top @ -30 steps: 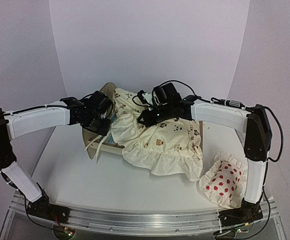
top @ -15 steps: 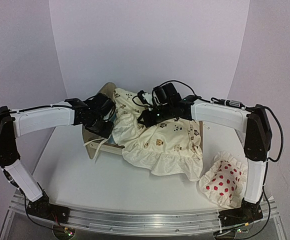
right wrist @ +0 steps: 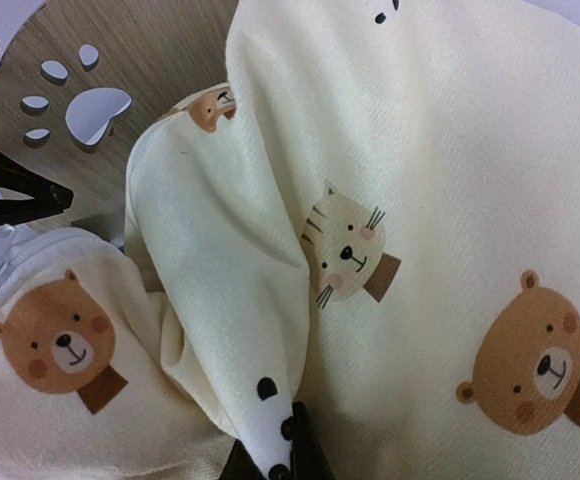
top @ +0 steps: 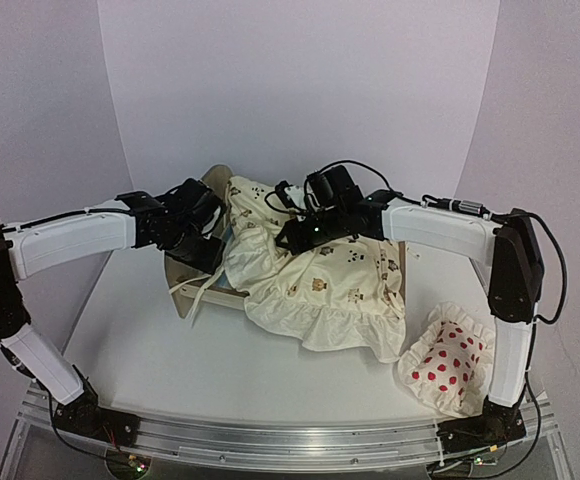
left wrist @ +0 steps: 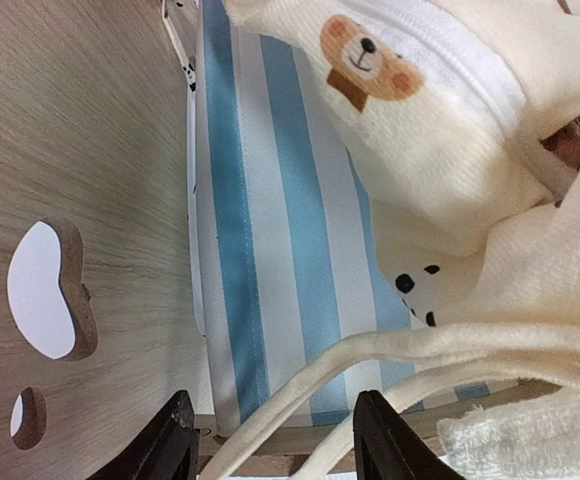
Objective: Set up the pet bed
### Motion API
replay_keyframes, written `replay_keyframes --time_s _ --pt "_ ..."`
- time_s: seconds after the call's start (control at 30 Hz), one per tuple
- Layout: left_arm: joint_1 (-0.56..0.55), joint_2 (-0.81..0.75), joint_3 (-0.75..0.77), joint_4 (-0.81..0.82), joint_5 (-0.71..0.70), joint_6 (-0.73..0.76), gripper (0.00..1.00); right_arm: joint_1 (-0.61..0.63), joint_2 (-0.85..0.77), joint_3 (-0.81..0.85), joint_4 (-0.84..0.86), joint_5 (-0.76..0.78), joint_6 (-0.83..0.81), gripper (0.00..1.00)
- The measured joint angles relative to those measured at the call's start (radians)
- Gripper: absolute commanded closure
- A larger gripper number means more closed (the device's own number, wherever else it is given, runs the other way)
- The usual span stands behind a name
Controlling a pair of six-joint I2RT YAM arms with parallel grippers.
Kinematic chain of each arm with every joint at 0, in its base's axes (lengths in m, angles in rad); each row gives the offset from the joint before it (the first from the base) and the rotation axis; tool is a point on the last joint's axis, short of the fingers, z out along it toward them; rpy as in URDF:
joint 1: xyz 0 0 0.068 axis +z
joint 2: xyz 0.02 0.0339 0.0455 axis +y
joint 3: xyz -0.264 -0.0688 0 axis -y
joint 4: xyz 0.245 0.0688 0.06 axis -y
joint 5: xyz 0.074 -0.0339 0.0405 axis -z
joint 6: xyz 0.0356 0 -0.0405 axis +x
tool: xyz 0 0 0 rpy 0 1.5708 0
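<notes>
The left gripper (top: 196,243), fingers apart, is still over the left side of the pet bed (top: 183,285) while the right gripper (top: 296,236) stays pinched on the cushion (top: 330,285), which is draped over the frame and not yet seated.

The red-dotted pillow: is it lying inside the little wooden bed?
No, the red-dotted pillow lies on the table, apart from the pet bed.

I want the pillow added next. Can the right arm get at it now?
Probably not yet: the pillow lies uncovered nearby, but the right hand is pinching the cushion.
</notes>
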Motion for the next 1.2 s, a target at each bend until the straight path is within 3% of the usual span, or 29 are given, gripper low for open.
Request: replay_keyframes --time_s 0.53,1.03,1.2 --pt "0.000 0.057 -0.005 0.023 0.078 0.026 0.48 0.000 0.000 0.018 -0.022 -0.005 0.002 1.00" --pt "0.000 0.099 -0.021 0.126 0.039 0.053 0.73 -0.001 0.012 0.028 -0.027 -0.007 0.005 1.00" --pt "0.000 0.129 -0.022 0.145 0.022 0.071 0.89 -0.001 0.013 0.030 -0.030 -0.008 0.006 1.00"
